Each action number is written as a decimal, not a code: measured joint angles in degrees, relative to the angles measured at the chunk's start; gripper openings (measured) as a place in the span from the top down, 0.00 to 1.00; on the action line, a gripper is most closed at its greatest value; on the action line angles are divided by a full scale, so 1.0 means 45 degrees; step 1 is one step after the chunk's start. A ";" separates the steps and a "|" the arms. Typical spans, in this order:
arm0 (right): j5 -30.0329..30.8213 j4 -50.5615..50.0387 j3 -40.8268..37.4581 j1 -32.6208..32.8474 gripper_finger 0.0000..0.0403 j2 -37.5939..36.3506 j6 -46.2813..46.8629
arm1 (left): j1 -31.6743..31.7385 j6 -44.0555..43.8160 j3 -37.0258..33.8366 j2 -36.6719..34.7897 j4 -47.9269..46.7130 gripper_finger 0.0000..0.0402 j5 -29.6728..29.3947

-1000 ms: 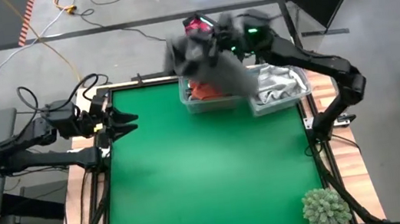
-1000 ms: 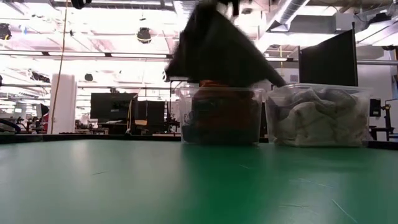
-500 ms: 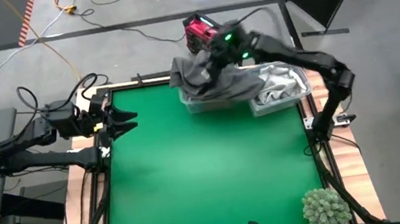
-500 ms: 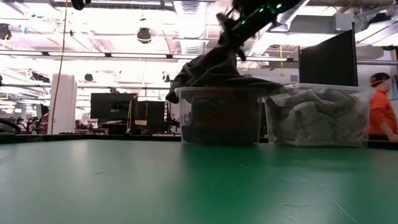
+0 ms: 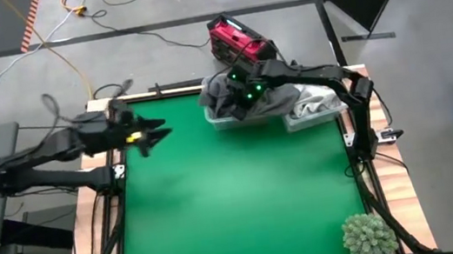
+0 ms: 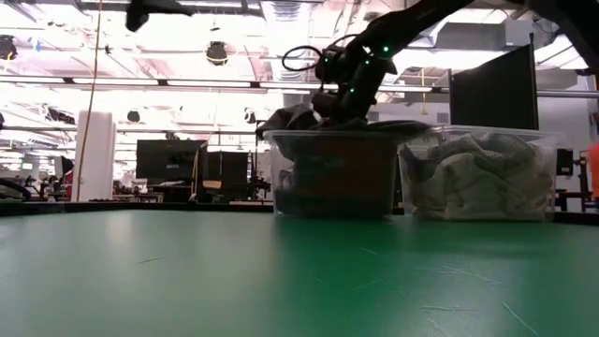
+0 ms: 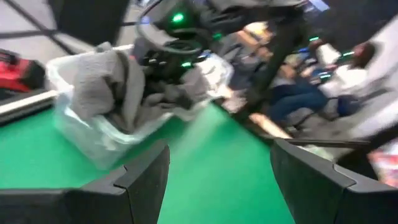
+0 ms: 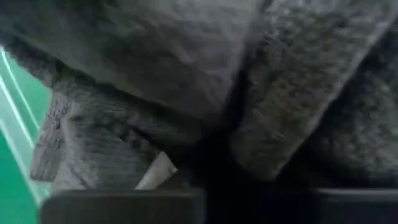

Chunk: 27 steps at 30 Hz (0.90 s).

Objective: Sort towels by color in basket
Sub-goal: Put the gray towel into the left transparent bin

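My right gripper (image 5: 245, 98) (image 6: 346, 108) is at the top of the left clear bin (image 5: 219, 121) (image 6: 328, 187) at the table's far edge, shut on the dark grey towel (image 5: 218, 97) (image 7: 99, 81). The towel is heaped in this bin, and one part drapes over its rim. A rust-orange cloth (image 6: 337, 173) shows dimly through the bin wall. Light grey towels (image 5: 315, 98) (image 6: 477, 173) fill the right bin (image 5: 342, 105). My left gripper (image 5: 162, 136) (image 7: 219, 149) is open above the mat's left part, touching nothing. My right gripper comes from above, pointing down into the left bin. A fold of the dark grey towel (image 8: 236, 143) runs in between its fingers (image 8: 124, 205); how many layers it has I cannot tell. The towel lies on the bin's contents, with one end over the rim (image 6: 281, 122).
A green spiky plant ball (image 5: 368, 238) sits at the table's near right corner. A red case (image 5: 237, 38) lies on the floor beyond the bins. The green mat (image 5: 236, 196) lies bare in front of the bins. A seated person (image 7: 348, 68) is beyond the table.
My right gripper has come down from high above the bins into the left bin. The dark grey towel, spread out in the air a second ago, has sunk onto the bin and bunched up there. My left gripper has moved only a little.
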 joint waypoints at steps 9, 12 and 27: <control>-0.0874 -0.1060 0.1554 -0.0588 0.46 -0.1084 -0.0312 | 0.2398 0.0520 0.0000 0.3675 0.3419 0.34 0.1014; -0.0879 -0.2132 0.2469 -0.0783 0.34 -0.1222 -0.0418 | 0.3193 0.0864 0.0366 0.4963 0.4174 0.34 0.2007; -0.0731 -0.5205 0.4504 -0.1044 0.25 -0.3034 -0.0589 | 0.6459 0.6726 0.6605 1.1575 -0.0962 0.34 0.4492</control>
